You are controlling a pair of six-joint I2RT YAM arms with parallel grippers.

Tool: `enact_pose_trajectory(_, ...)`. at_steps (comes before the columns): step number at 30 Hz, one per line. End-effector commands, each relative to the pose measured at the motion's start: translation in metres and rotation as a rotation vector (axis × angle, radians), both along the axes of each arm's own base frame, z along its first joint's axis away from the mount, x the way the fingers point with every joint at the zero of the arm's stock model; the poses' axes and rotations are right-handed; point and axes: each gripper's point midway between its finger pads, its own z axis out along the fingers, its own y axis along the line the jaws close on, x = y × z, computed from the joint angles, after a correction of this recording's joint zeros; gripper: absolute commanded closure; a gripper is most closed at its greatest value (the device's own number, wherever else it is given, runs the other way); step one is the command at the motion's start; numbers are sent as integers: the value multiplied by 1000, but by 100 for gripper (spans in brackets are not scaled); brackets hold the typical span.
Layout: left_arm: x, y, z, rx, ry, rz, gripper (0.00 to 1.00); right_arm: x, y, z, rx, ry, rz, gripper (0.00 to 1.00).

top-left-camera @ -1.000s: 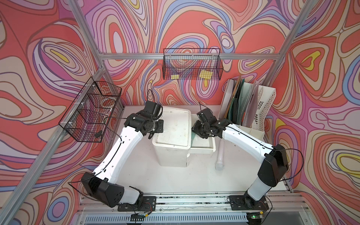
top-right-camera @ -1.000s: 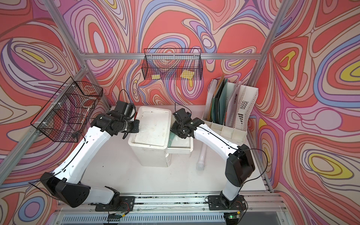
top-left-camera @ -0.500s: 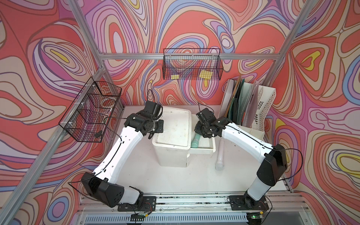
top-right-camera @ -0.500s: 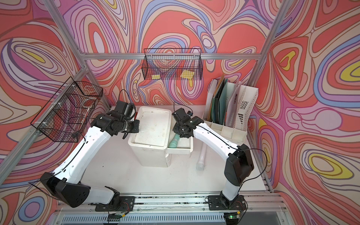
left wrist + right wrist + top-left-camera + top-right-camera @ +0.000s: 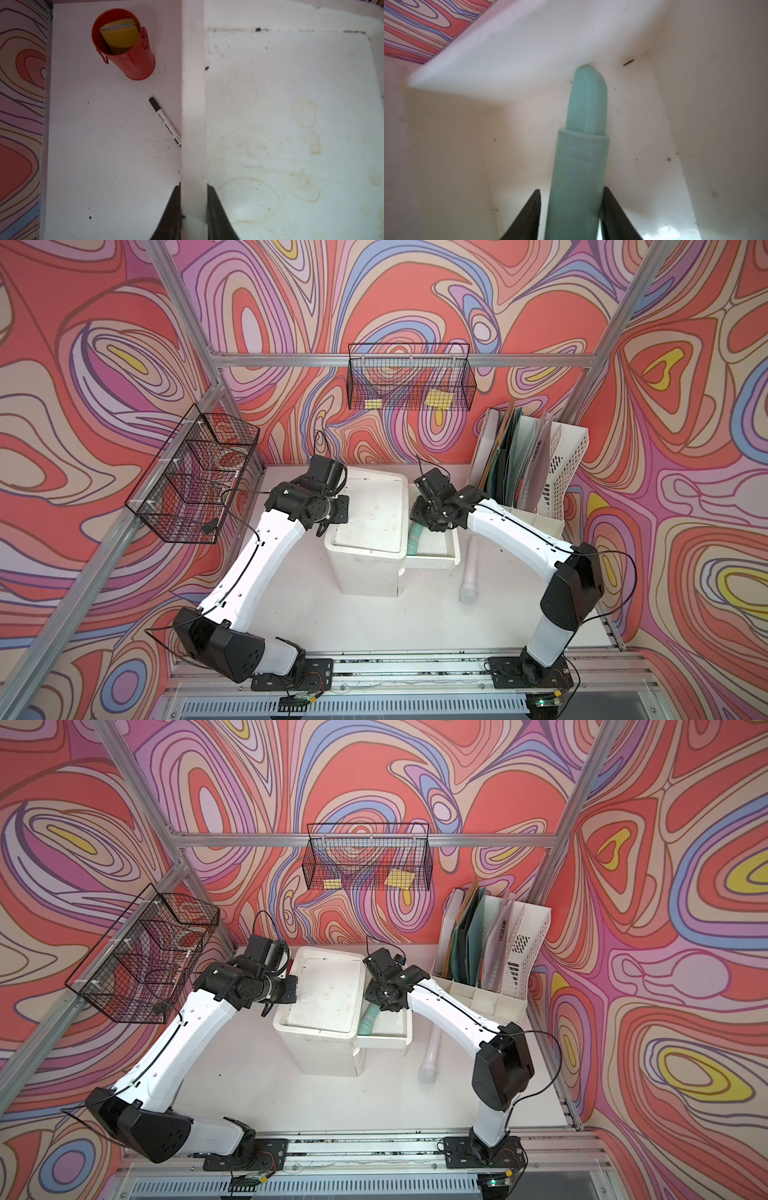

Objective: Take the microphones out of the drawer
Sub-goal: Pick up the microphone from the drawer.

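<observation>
Right wrist view: the teal microphone (image 5: pixel 579 166) looks light, stiff and slick; I judge its thick barrel the best hold. My right claw (image 5: pixel 571 189) straddles that barrel, long axis running straight ahead, nose at the wall inside the open drawer (image 5: pixel 695 104). My left claw (image 5: pixel 193 185) clamps the rim of the drawer unit (image 5: pixel 291 104).

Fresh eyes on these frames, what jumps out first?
The loud red-and-purple swirl walls all around the cell. Then the teal microphone in the open drawer, straddled by the right gripper, while the left gripper clamps the rim of the drawer unit.
</observation>
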Motion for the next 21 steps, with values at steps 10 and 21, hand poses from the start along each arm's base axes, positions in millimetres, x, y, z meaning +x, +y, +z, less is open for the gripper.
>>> enact_pose_trajectory(10, -2, -6, 10, -19, -37, -48, 100, -5, 4, -8, -16, 22, 45, 84)
enact_pose_trajectory(21, -3, -6, 10, -22, -35, -46, 100, 6, 4, 48, -15, -133, 98, 89)
